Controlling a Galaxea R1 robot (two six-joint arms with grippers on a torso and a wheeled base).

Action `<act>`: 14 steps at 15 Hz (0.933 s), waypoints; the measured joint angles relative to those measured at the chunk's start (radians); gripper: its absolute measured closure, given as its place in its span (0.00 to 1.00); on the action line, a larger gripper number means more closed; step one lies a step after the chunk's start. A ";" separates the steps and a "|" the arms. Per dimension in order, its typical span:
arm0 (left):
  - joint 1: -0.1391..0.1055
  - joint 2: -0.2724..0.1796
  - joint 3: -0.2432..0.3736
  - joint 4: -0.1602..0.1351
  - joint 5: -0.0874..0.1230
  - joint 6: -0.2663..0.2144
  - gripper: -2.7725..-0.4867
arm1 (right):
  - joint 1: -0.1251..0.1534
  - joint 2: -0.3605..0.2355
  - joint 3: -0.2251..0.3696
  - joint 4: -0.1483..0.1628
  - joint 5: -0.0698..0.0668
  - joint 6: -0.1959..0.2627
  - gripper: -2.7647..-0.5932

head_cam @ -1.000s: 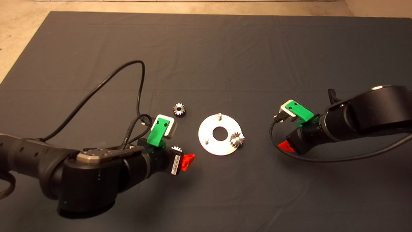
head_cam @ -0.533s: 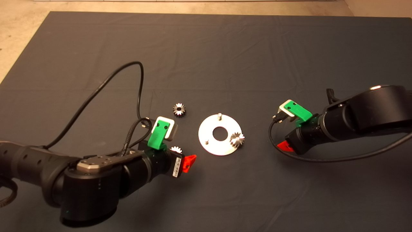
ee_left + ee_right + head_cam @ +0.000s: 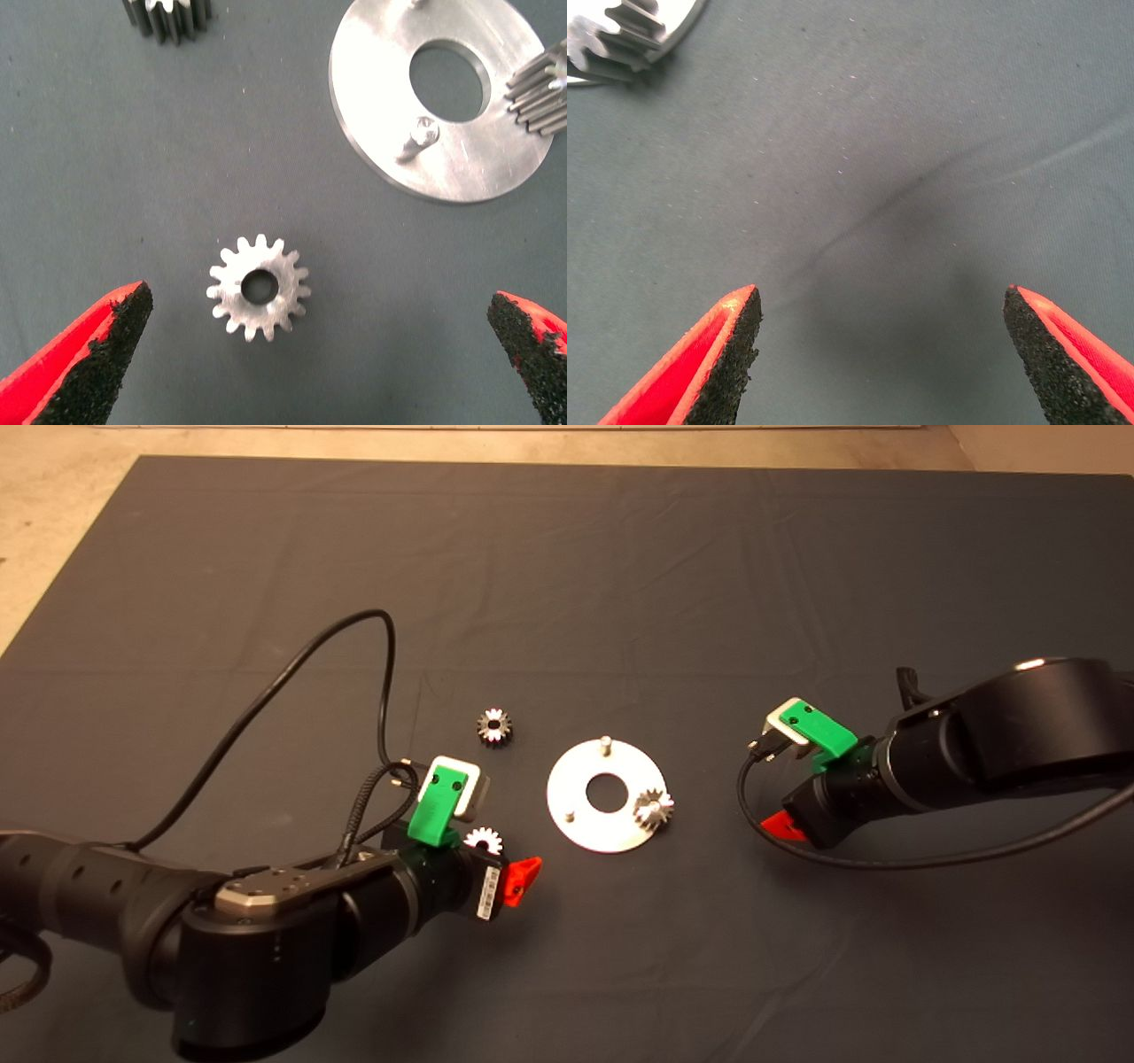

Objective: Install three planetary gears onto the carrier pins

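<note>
A flat silver disc [image 3: 580,779] lies mid-mat with two bare carrier pins [image 3: 604,741] [image 3: 570,814] and one planetary gear [image 3: 654,809] sitting on the third pin. A second gear [image 3: 494,726] lies loose on the mat, left of the disc and further back. A third gear [image 3: 484,840] lies flat next to my left gripper [image 3: 500,857]. In the left wrist view this gear [image 3: 259,286] sits between the wide-open fingers [image 3: 93,359], untouched, with the disc [image 3: 461,164] and a pin [image 3: 421,137] beyond. My right gripper [image 3: 784,825] hovers right of the disc, open [image 3: 881,354] over bare mat.
The dark mat [image 3: 620,584] covers the table, with a pale floor strip along the far and left edges. A black cable [image 3: 354,624] loops up from the left arm. Another cable [image 3: 850,861] hangs below the right arm.
My left arm has shifted slightly toward the near edge, uncovering more of the gear beside its fingers. The right arm, disc and other gears have barely moved.
</note>
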 joint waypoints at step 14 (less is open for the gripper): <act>0.071 0.011 0.000 0.066 0.000 0.116 0.01 | -0.014 -0.003 0.038 -0.002 -0.006 -0.007 0.34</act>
